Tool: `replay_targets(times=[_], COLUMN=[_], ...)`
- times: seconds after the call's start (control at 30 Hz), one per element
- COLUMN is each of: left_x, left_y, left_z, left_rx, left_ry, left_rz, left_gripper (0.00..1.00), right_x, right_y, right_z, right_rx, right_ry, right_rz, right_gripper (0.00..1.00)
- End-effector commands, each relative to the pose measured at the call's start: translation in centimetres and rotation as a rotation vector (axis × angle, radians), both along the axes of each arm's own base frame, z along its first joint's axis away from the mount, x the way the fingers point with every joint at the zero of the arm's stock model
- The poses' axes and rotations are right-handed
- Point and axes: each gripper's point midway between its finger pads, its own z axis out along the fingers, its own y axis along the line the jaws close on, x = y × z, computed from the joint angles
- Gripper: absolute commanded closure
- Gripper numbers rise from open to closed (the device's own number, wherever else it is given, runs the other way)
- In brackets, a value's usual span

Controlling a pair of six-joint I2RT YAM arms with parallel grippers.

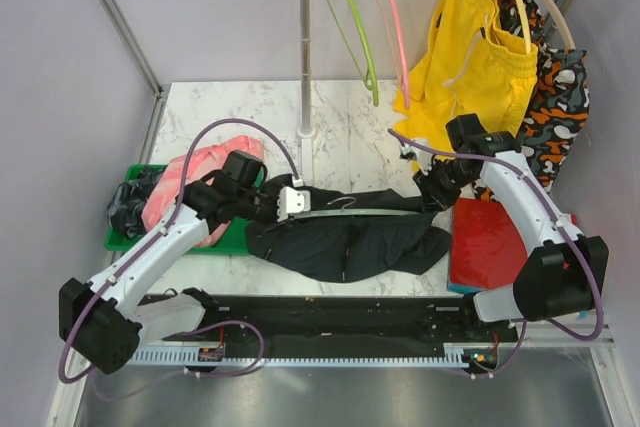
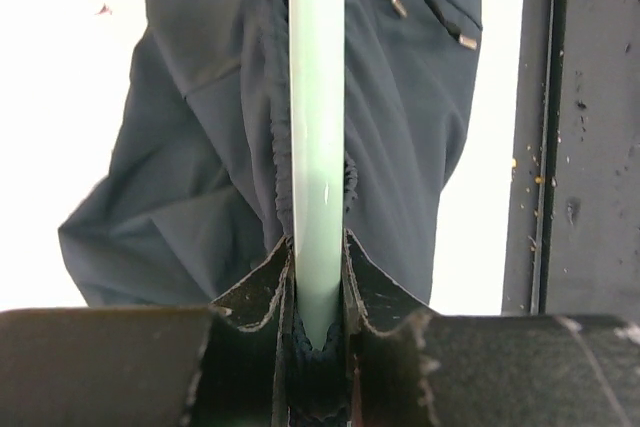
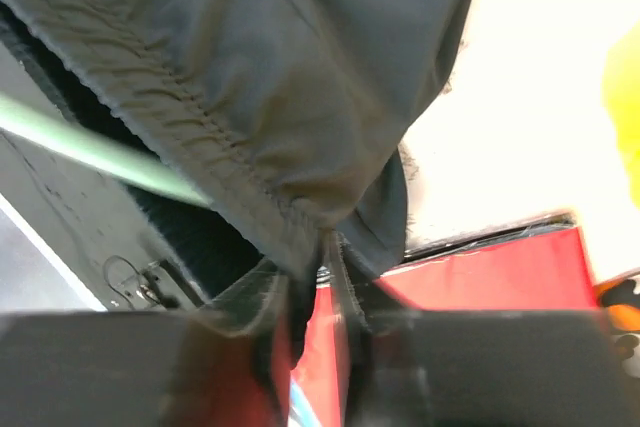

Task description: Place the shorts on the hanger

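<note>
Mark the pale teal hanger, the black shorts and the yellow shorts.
pale teal hanger [image 2: 316, 97]: left wrist view, middle of its bar.
black shorts [image 1: 350, 242]: top view, centre of the fabric.
yellow shorts [image 1: 480, 47]: top view, front panel.

Fingers of the right gripper [image 3: 312, 272] nearly together, pinching the gathered waistband hem of the shorts [image 3: 300, 67]. Dark fabric drapes over the upper frame. Pale green bar of the hanger [image 3: 100, 147] runs in from the left and passes under the waistband (far end hidden). Red flat object [image 3: 480, 277] at lower right, on a white table [image 3: 520, 127]. Yellow blur [image 3: 625, 97] at right edge, unidentifiable.
</note>
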Motion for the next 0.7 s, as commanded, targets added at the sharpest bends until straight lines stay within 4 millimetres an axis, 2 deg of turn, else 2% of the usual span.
replay_targets(times=[0.0,0.03,0.13,0.23,0.43,0.57,0.6,0.63,0.67], left_x=[0.6,0.5,0.8,0.8,0.5,0.4,0.4,0.5,0.5], left_y=[-1.4,-1.8,-2.5,-2.8,-3.2,-3.7,-3.8,-3.8,-4.0], left_z=[0.5,0.4,0.0,-0.4,-0.3,0.4,0.3,0.5,0.5], left_rx=[0.023,0.015,-0.001,-0.008,-0.035,-0.069,-0.070,-0.072,-0.075], left_ry=[0.011,0.024,0.039,0.047,0.064,0.064,0.070,0.072,0.074], left_rz=[0.037,0.040,0.049,0.052,0.042,0.026,0.029,0.030,0.025], left_gripper=[0.98,0.98,0.98,0.98,0.98,0.98,0.98,0.98,0.98], right_x=[-0.3,-0.3,0.0,0.3,-0.1,-1.5,-2.0,-1.4,-1.8], right_y=[-0.4,0.0,0.4,1.3,3.7,7.0,7.7,8.5,9.3], right_z=[1.7,2.2,3.6,5.4,8.1,9.3,8.8,9.0,9.5], right_rx=[-0.064,-0.050,-0.026,0.024,0.170,0.291,0.313,0.332,0.358], right_ry=[-0.033,-0.040,-0.074,-0.117,-0.193,-0.260,-0.254,-0.306,-0.340], right_rz=[0.024,0.029,0.048,0.089,0.216,0.343,0.360,0.381,0.406], right_gripper=[0.64,0.50,0.38,0.29,0.22,0.21,0.21,0.20,0.20])
